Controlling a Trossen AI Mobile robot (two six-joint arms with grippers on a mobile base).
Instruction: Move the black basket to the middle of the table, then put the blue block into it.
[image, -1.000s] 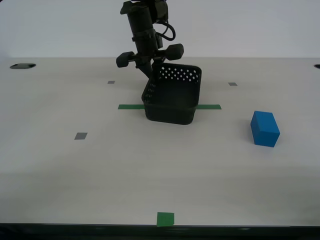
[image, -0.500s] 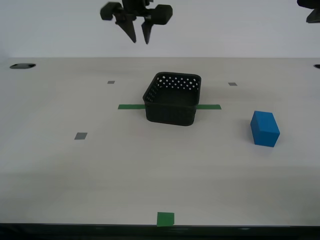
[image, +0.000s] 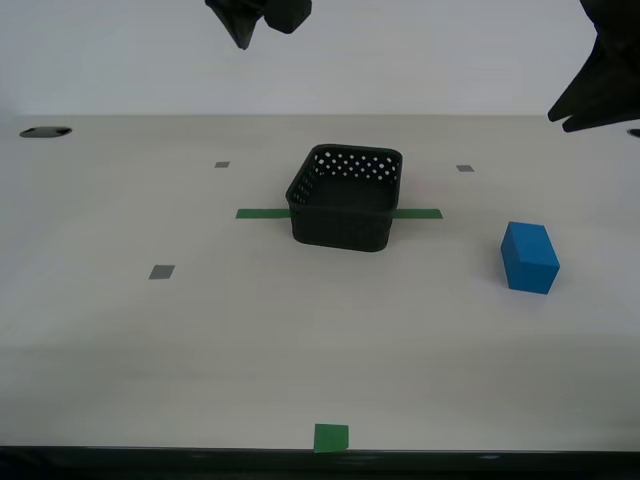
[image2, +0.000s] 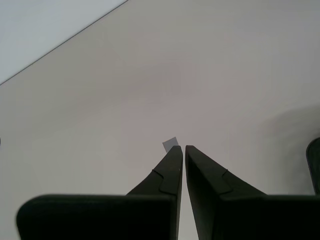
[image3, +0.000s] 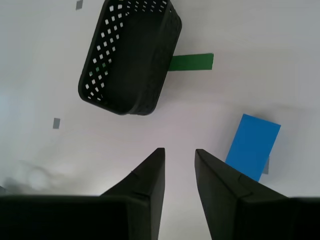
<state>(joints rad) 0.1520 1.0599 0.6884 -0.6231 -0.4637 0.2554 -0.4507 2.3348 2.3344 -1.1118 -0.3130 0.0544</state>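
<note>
The black basket (image: 345, 205) stands upright and empty on the table (image: 200, 340), over the middle of a green tape strip (image: 262, 213). It also shows in the first wrist view (image3: 132, 55). The blue block (image: 529, 257) lies on the table to the exterior view's right of the basket, apart from it, and shows in the first wrist view (image3: 252, 146). My first gripper (image3: 179, 150) is open and empty, high above the table at the exterior view's top left (image: 250, 25). My second gripper (image2: 180, 146) is shut on nothing, in the air at the exterior view's upper right (image: 562, 118).
Small grey tape squares (image: 161, 271) (image: 465, 167) (image2: 170, 144) dot the table. A green square (image: 331, 437) marks the near edge. Dark holes sit at the far corners (image: 45, 131).
My first gripper let go of the basket's rim and rose up and away to the top left. The basket stays on the strip. My second gripper came into view at the upper right.
</note>
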